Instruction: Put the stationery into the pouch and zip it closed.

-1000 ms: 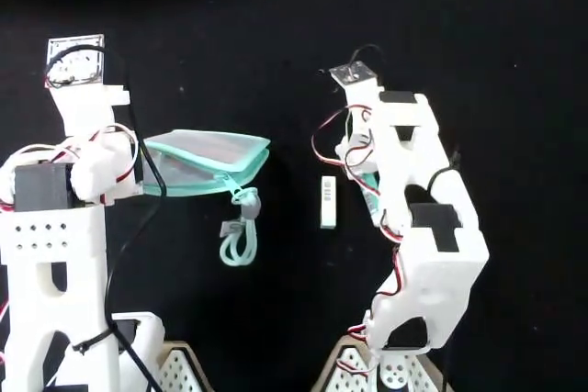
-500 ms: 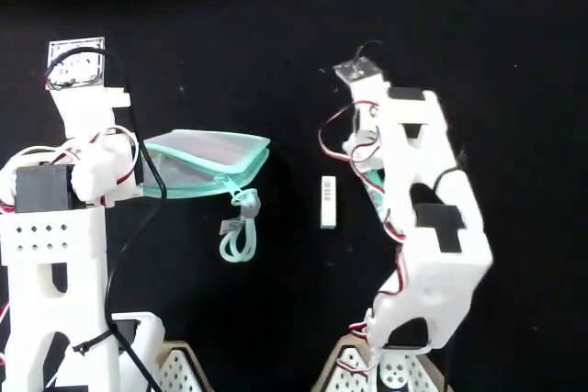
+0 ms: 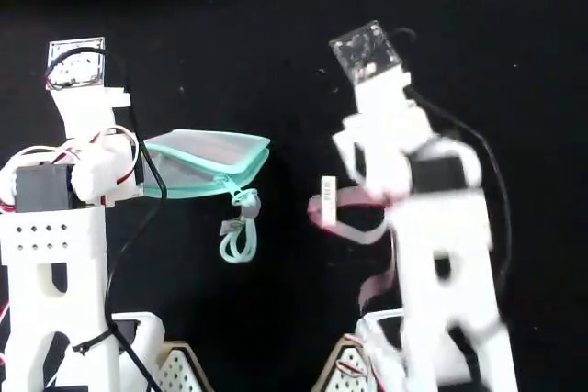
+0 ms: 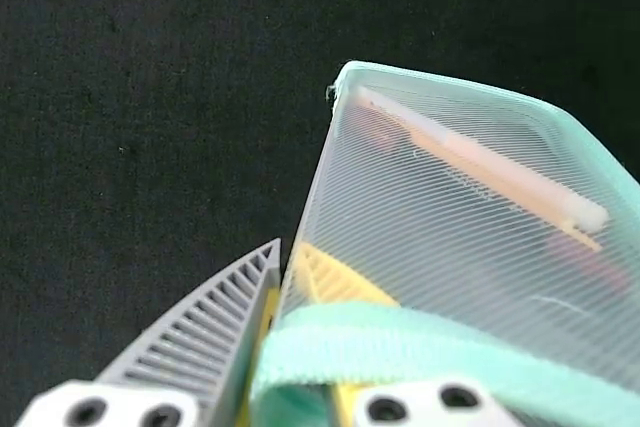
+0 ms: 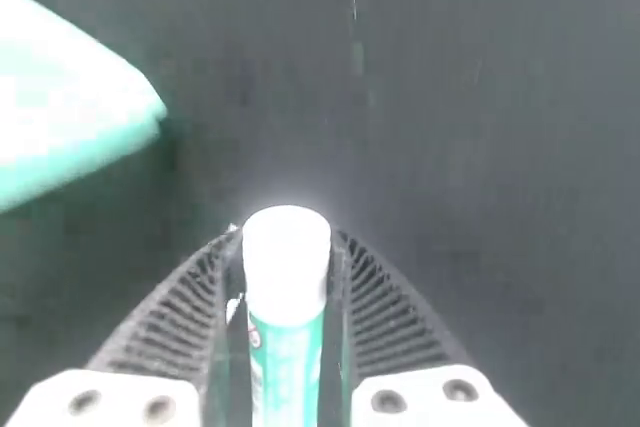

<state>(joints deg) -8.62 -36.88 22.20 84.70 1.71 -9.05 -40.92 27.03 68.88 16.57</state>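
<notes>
A teal mesh pouch [image 3: 209, 161] is held above the black table with its mouth and teal zip loop [image 3: 239, 238] toward the middle. My left gripper [image 4: 290, 277] is shut on the pouch's [image 4: 450, 217] end; through the mesh I see a pale pen [image 4: 480, 162] and something yellow inside. A white-and-green tube [image 5: 286, 287] stands between the fingers of my right gripper [image 5: 286, 232], which is shut on it above the table, with the pouch's [image 5: 60, 142] teal edge a little way off. A small white eraser-like block [image 3: 328, 195] lies between the pouch and the right arm [image 3: 404, 162].
The black tabletop [image 3: 514, 71] stretches wide on the far side and to the right. Both arm bases [image 3: 175, 369] stand at the near edge. The left arm's body [image 3: 55, 227] stands close beside the pouch's end.
The right arm has swung and straightened, its wrist turning toward the pouch with the tube in its grip. The left arm, pouch and white block stay where they were.
</notes>
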